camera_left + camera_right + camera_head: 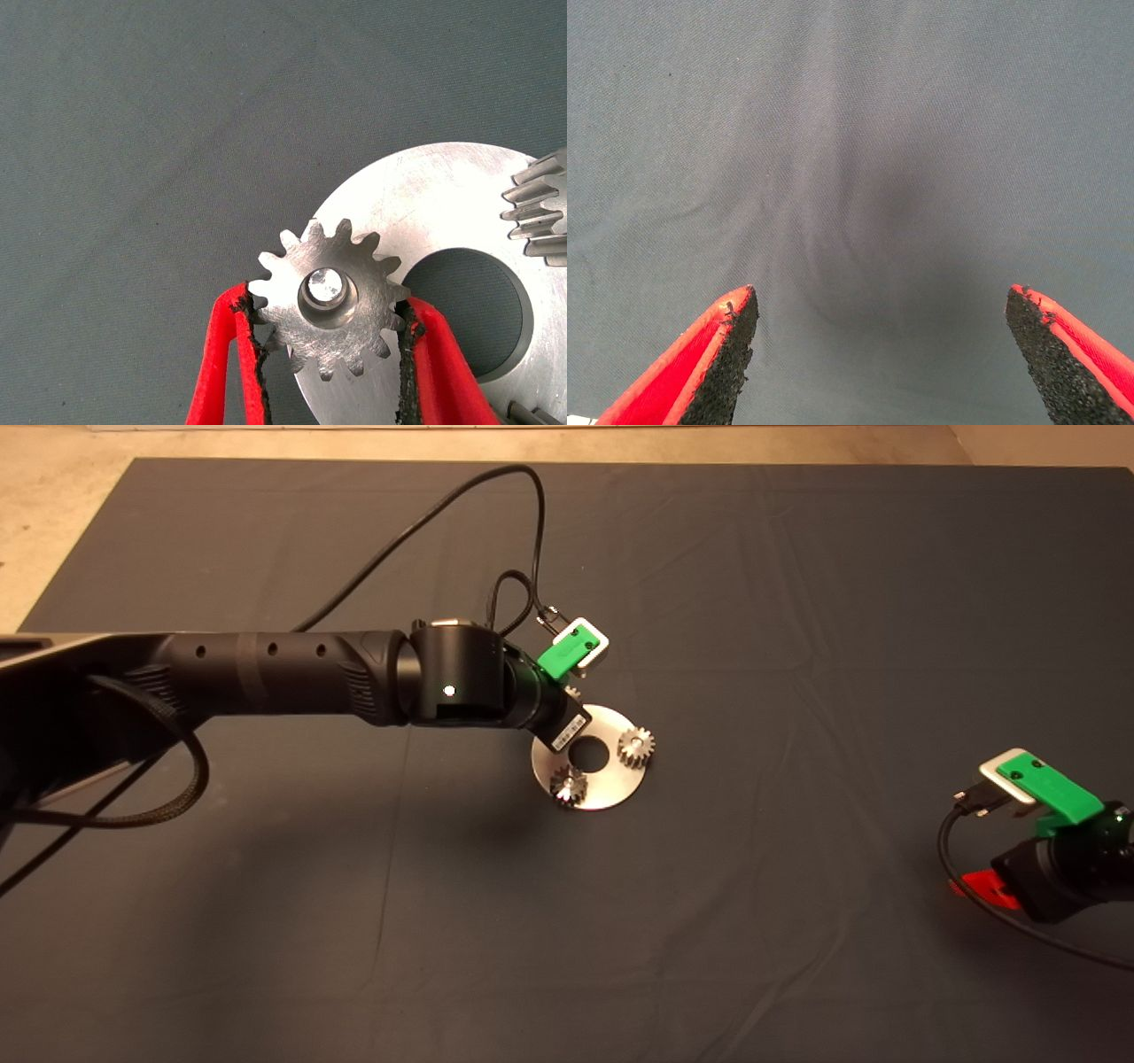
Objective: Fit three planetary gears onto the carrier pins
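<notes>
Mat (797, 602): dark slate grey, plain, faint crease lines. Floor strip (53, 522) at 11 o'clock: pale beige. Disc (611, 784): bright silver with fine brushed streaks. Planetary gears, at 3 o'clock (636, 746) and 7 o'clock (568, 786) of the disc, and a third (328, 301) in the left wrist view: silvery steel, its carrier pin (325, 287) tip a lighter silver. Left gripper (330, 329): red fingers (221, 372), black frayed pads; green and white housing. Right gripper (881, 354): red fingers (682, 372), black speckled pads. Arms (266, 677): black.

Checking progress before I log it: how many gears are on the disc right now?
3: one gear on the disc's right side, one at its near edge, one on a pin between the left gripper's fingers.
</notes>
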### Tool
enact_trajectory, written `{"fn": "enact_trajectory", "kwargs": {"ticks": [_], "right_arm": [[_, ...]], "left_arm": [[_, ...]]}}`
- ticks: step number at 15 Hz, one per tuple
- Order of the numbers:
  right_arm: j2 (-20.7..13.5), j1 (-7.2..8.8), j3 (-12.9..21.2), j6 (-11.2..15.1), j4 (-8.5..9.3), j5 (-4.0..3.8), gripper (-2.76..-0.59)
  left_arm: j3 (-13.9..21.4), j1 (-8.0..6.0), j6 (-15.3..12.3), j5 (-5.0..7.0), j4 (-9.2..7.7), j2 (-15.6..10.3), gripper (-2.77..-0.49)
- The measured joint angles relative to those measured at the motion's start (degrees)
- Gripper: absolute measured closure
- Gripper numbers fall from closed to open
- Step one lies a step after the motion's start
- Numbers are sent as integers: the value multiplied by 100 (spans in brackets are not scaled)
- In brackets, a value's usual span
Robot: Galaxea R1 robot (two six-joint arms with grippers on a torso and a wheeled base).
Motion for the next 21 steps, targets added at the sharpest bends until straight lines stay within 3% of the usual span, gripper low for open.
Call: {"fn": "enact_trajectory", "kwargs": {"ticks": [21], "right_arm": [[0, 0, 0, 1, -1, -1, -207]], "left_arm": [[-68, 5, 50, 5, -41, 2, -59]]}}
